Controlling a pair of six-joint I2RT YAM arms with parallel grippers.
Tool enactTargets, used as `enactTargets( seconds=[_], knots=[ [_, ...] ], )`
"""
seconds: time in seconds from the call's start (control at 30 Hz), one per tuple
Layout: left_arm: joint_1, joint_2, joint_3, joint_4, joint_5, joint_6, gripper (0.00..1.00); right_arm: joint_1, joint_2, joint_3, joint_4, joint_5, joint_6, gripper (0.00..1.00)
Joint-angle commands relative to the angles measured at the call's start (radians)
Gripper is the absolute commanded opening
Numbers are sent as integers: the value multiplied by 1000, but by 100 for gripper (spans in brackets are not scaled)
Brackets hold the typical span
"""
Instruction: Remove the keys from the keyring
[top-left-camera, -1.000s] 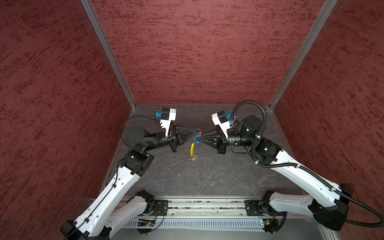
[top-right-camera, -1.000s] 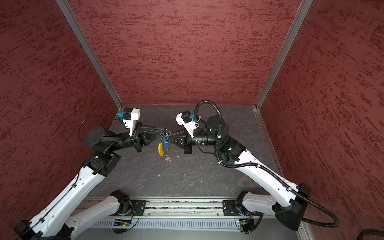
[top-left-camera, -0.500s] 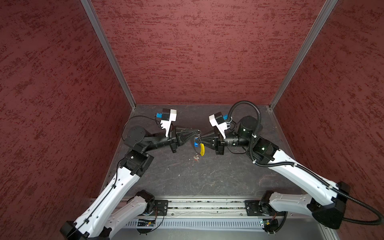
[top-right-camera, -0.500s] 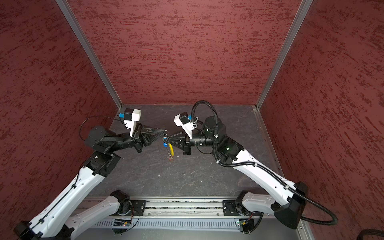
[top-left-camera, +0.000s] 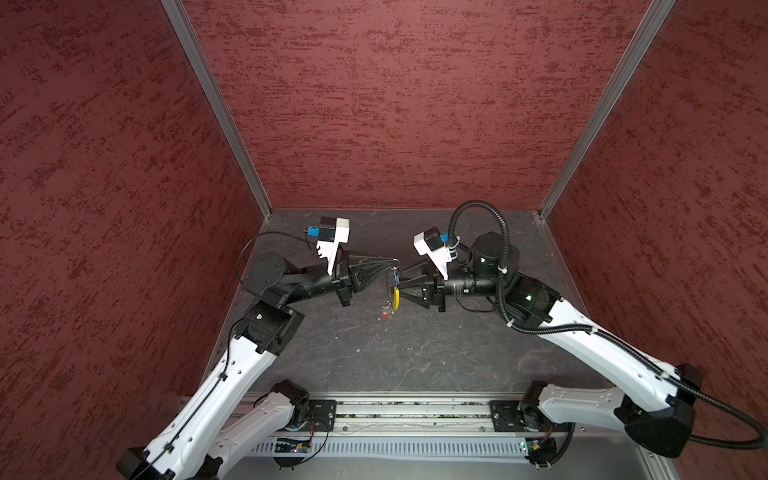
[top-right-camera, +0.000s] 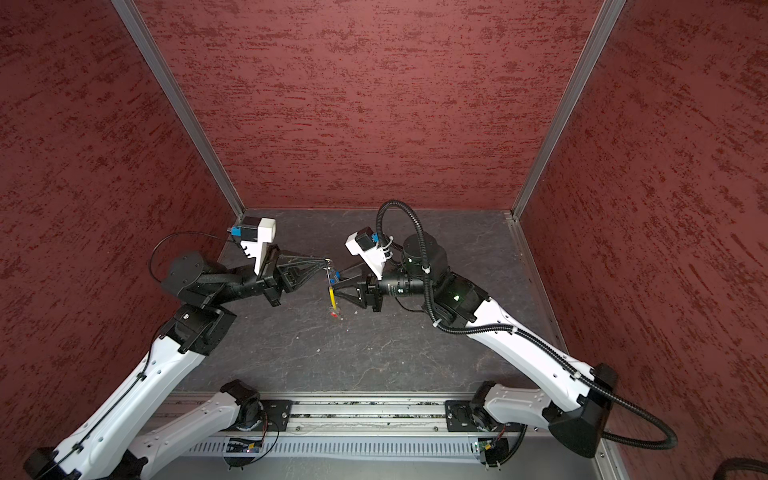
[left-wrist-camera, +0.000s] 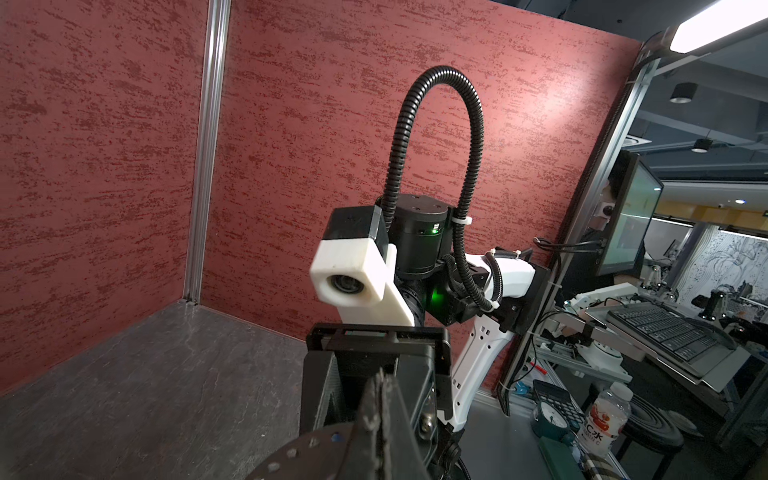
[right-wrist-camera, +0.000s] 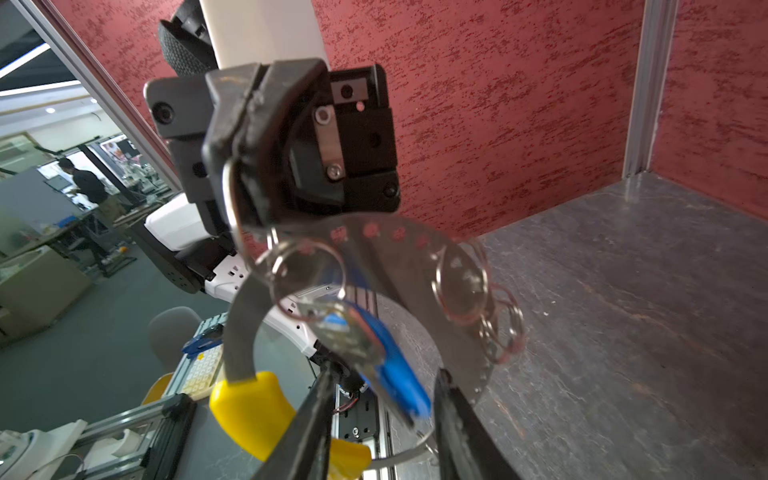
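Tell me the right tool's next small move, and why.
Probably open the right tool further to free the blue key. Its jaws stand apart with that key's head between them, while the left tool, shut on the keyring, holds it hanging.

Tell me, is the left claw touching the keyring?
Touching. The right wrist view shows the left claw shut on the keyring, whose silvery loop is pinched between its tips and hangs below them.

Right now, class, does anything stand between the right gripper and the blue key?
Nothing visible does. The blue key hangs from the keyring between the open jaws of the right gripper; the left gripper pinches the keyring.
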Motion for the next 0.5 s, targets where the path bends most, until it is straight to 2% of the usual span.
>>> enactTargets(
  seconds=[0.0,0.23,0.47],
  knots=[
    [-1,-11,27,25,2,18,0,5,-66,56,-34,78,-32,46],
    [-6,-9,24,49,7,7,0,5,-143,23,167,199,53,51],
    [-12,-9,21,59,8,1,0,5,-68,19,285,116,112,49]
  ],
)
